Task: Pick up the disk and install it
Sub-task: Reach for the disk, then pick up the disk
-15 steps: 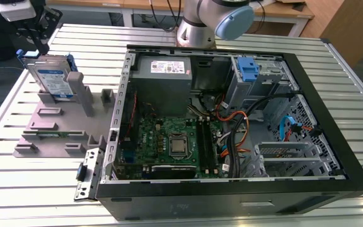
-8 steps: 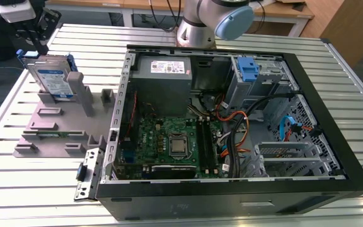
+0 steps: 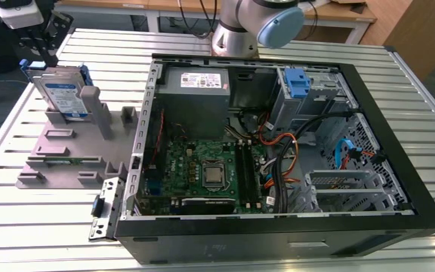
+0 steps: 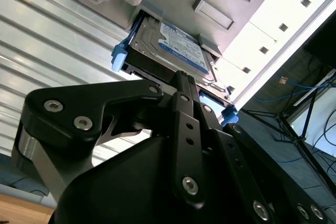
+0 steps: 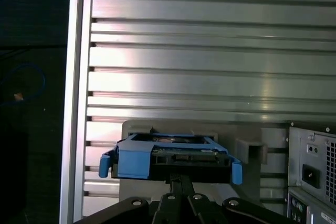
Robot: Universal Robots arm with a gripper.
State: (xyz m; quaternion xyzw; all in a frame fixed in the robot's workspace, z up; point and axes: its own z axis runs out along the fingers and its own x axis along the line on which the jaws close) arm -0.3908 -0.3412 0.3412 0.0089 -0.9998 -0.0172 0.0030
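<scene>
The disk [image 3: 61, 95], silver-grey with a white-and-blue label and blue side rails, stands on edge in a grey fixture [image 3: 66, 153] on the table at the exterior view's left. My gripper [image 3: 49, 61] hangs directly over its upper edge. In both wrist views the black fingers lie together, shut, with their tips [image 4: 182, 80] right at the disk's [image 4: 170, 51] top edge. I cannot tell whether they touch it. The first wrist view has the disk's blue frame [image 5: 170, 156] just past the gripper [image 5: 178, 178].
An open black computer case [image 3: 278, 153] lies to the exterior view's right of the fixture, with a motherboard [image 3: 202, 170], a grey power-supply box [image 3: 195, 82], cables and a tall blue clip [image 3: 297, 85] inside. The arm's base [image 3: 237, 34] stands behind the case. The slatted metal table [image 3: 21, 226] surrounds everything.
</scene>
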